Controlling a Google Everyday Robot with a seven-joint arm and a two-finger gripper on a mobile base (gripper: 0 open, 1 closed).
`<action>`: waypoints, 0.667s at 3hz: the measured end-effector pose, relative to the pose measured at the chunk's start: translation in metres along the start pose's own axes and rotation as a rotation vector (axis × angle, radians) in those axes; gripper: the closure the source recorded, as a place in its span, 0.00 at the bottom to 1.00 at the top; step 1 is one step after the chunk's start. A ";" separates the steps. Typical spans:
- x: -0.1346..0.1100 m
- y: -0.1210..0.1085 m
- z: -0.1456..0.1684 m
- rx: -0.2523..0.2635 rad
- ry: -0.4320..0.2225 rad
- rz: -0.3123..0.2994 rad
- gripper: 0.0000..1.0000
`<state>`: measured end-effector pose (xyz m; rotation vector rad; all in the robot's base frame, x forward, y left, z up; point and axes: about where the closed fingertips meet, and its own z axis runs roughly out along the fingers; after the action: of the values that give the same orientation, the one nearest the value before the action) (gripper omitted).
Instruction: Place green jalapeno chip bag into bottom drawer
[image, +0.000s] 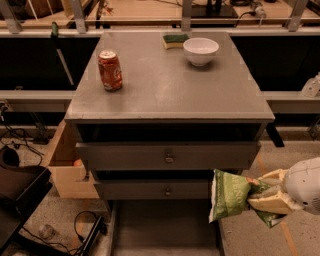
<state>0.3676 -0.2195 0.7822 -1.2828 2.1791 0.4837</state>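
The gripper (259, 201) clasps the single green jalapeno chip bag (227, 194), its long axis near level, beside the open bottom drawer (165, 232); above stand one can (110, 70), one bowl (200, 51), one sponge (175, 40)

Crinkled green jalapeno chip bag (227, 196): glossy foil, creased all over.
Cream two-finger gripper (261, 196): smooth plastic; you find it lower right, clamped on that bag.
Wide grey bottom drawer (165, 227): matt metal, smooth floor.

The gripper (256, 201) is holding the green jalapeno chip bag (227, 194) by the right side of the bottom drawer (165, 231). Above, the can (110, 70) is sitting left of the bowl (200, 51).
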 end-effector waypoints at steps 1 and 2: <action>-0.001 -0.001 -0.001 0.002 -0.001 -0.002 1.00; -0.007 -0.002 0.020 0.002 -0.006 0.008 1.00</action>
<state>0.3779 -0.2046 0.7707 -1.2704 2.1798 0.4885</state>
